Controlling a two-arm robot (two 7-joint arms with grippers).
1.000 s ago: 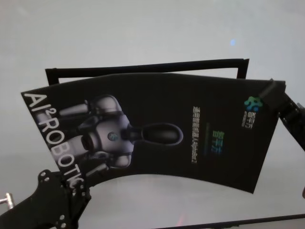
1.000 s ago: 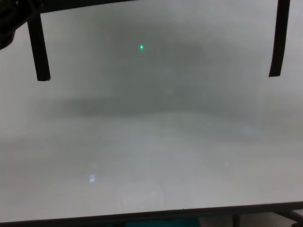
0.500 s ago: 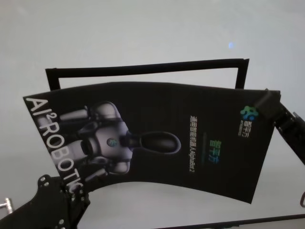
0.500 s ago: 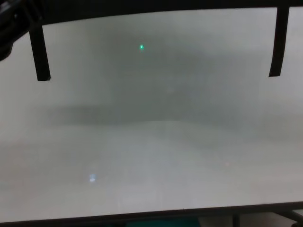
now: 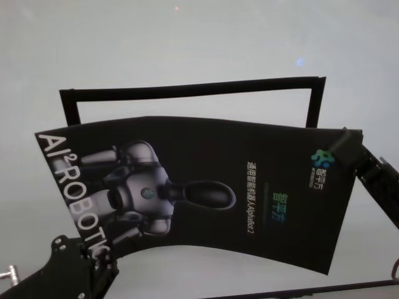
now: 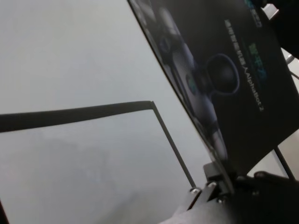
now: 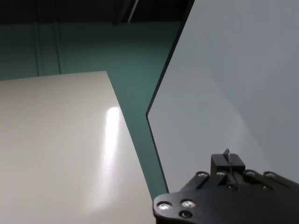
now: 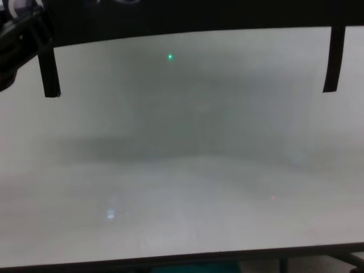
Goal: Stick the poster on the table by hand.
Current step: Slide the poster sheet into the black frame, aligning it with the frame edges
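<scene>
Two black jointed arms are sharing this job, each holding one end of the large glossy black poster [image 5: 199, 187] with the grey robot picture and white lettering. The left gripper [image 5: 87, 258] is clamping down on the lettered end; in the left wrist view its fingers [image 6: 219, 179] are pinching the sheet's edge. The right gripper [image 5: 346, 144] is sitting at the opposite corner by the small logo, but honestly I can't tell whether it's actually biting the sheet or just resting there. Between them the poster is hanging in the air, bowing in the middle, above the wide white-grey table [image 5: 187, 50] and over the thin black tape frame [image 5: 193, 88] marked beneath and beyond the grippers. My worry: if the arms are lowering unevenly, that bow is going to trap a wrinkle or bubble, and a weak right-side hold could let the corner slip and land crooked against the frame.
</scene>
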